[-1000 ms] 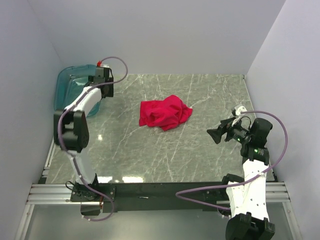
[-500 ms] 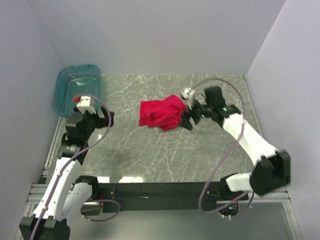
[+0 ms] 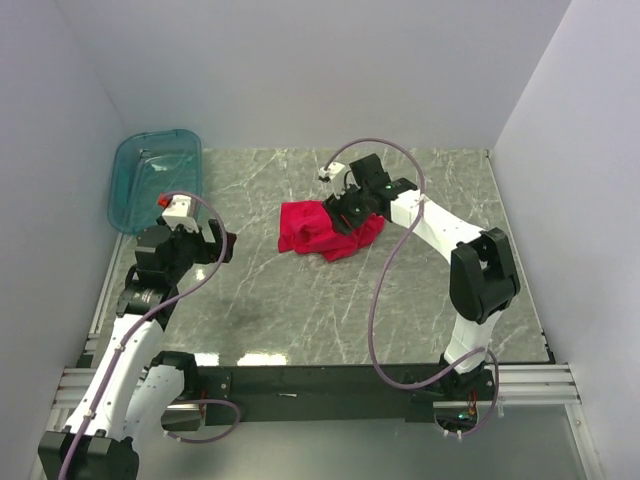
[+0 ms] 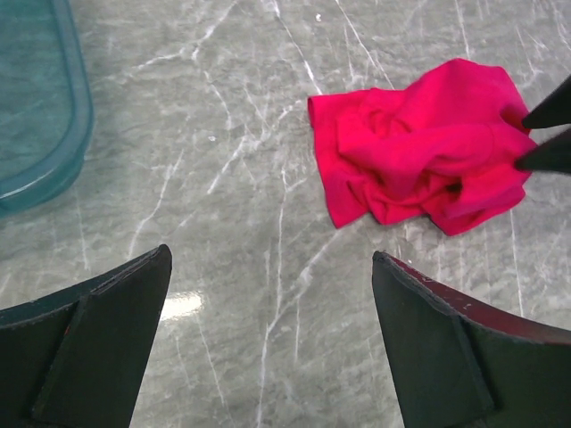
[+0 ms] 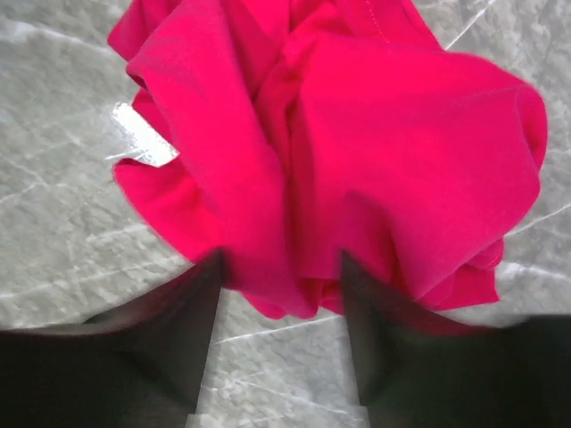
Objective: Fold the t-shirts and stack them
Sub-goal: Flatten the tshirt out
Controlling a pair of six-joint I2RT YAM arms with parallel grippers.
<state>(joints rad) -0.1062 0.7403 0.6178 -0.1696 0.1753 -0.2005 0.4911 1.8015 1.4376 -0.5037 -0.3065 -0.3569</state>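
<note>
A crumpled red t-shirt [image 3: 305, 230] is lying in a loose heap near the middle of the grey marbled counter [image 3: 420, 290], toward the back, unfolded and bunched into soft ridges. The right arm is reaching in from the right side, and its tool [image 5: 281, 263] is pressing down onto the right-hand part of the heap. Its jaws are standing partly apart, with a rounded fold of red cloth bulging between the two dark fingers [image 5: 192, 330] (the wrist view is blurred there, so a firm pinch is not showing). The cloth is resting on the counter all round, with none of it lifted. In the left wrist view, the tips of those same fingers are poking in at the right edge of the shirt, one just above the other with a narrow gap between them.

On the left side of the counter, the left tool [image 4: 269, 254] is hovering with its jaws spread wide, holding nothing and pointing toward the shirt from well apart. A translucent teal tub [image 3: 150, 175] is sitting at the back-left corner of the counter, beyond the left arm and well clear of the shirt.
</note>
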